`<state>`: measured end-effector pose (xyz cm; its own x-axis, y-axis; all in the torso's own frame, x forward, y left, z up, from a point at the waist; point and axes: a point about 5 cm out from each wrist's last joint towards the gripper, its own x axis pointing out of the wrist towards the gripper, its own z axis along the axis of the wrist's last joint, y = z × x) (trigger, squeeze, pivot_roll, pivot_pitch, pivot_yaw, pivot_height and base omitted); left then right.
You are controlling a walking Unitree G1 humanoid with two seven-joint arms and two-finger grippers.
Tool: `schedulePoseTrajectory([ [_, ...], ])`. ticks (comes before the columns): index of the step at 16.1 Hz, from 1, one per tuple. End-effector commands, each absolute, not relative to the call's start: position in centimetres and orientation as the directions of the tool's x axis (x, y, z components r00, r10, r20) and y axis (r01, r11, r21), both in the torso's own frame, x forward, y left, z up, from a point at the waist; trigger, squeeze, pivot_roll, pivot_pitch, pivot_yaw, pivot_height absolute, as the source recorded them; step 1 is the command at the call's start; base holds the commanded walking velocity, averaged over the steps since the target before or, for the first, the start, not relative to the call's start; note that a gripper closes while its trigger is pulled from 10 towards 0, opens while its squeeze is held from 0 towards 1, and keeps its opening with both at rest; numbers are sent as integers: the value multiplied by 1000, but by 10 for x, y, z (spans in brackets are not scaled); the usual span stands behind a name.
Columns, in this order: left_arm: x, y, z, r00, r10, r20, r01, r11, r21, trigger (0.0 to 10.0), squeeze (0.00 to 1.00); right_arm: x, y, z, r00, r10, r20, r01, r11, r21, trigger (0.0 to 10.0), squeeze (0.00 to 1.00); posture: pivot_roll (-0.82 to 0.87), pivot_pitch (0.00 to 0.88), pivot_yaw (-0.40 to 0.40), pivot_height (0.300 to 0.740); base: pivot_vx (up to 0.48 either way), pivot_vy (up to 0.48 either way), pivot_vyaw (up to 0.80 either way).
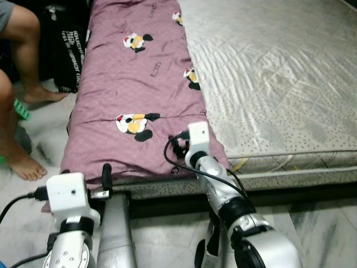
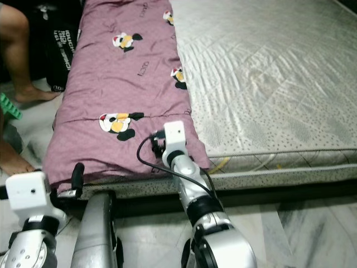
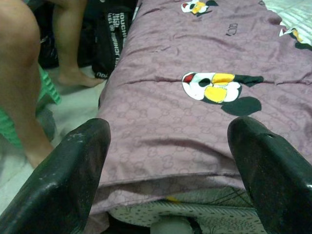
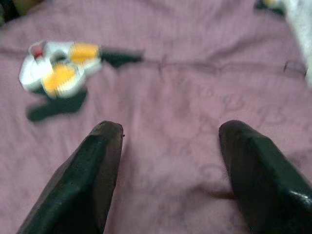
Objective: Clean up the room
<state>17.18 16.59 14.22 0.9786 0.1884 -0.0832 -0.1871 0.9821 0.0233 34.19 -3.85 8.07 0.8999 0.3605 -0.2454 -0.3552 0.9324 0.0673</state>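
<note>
A mauve blanket (image 1: pixel 134 72) printed with cartoon mice lies folded along the left side of a bare grey mattress (image 1: pixel 279 72). My right gripper (image 4: pixel 168 134) is open just above the blanket's near end, with its fingers (image 4: pixel 105 161) spread over the cloth beside a mouse print (image 4: pixel 56 73). Nothing is between them. My left gripper (image 3: pixel 168 129) is open too and sits higher, off the blanket's near left corner, pointing at its folded edge (image 3: pixel 161 180). One of its fingers (image 1: pixel 106 174) stands up in front of the bed.
A person's bare legs (image 1: pixel 22 33) and foot (image 1: pixel 25 167) are at the left, beside a black bag (image 1: pixel 70 50) and a green stool (image 1: pixel 22 110). The dark bed base (image 1: pixel 312 192) runs along the front, with marble floor (image 1: pixel 323 234) below it.
</note>
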Motion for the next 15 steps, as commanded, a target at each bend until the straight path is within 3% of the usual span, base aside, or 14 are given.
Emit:
schedulePoseTrajectory([
  [1,171,164,144,981,172,-91,-171,985,21,10000,0,337,-11,80,864,400,-305,-387,916,103,10000,0,202,157,-38,516,0,0,0],
  [3,174,163,144,982,164,-95,-163,987,18,10000,0,335,-14,70,851,366,-376,-349,930,115,10000,0,201,153,-37,516,0,0,0],
  [6,178,164,143,981,165,-98,-165,986,14,10000,0,341,-43,61,865,235,-443,-197,972,131,10000,0,196,143,-39,516,0,0,0],
  [7,180,166,142,980,170,-103,-169,985,14,10000,0,347,-69,60,882,135,-452,-92,989,117,10000,0,190,136,-41,516,0,0,0],
  [12,189,168,141,980,181,-87,-181,983,11,10000,0,355,-133,66,912,-45,-409,91,991,95,10000,0,160,103,-41,516,0,0,0],
  [14,194,169,140,980,181,-83,-181,983,2,10000,0,354,-150,75,952,-59,-301,55,998,-20,10000,0,145,92,-38,516,0,0,0],
  [15,196,169,140,980,185,-78,-186,983,-5,10000,0,348,-156,75,956,-62,-287,62,998,-7,10000,0,136,84,-36,516,0,0,0],
])
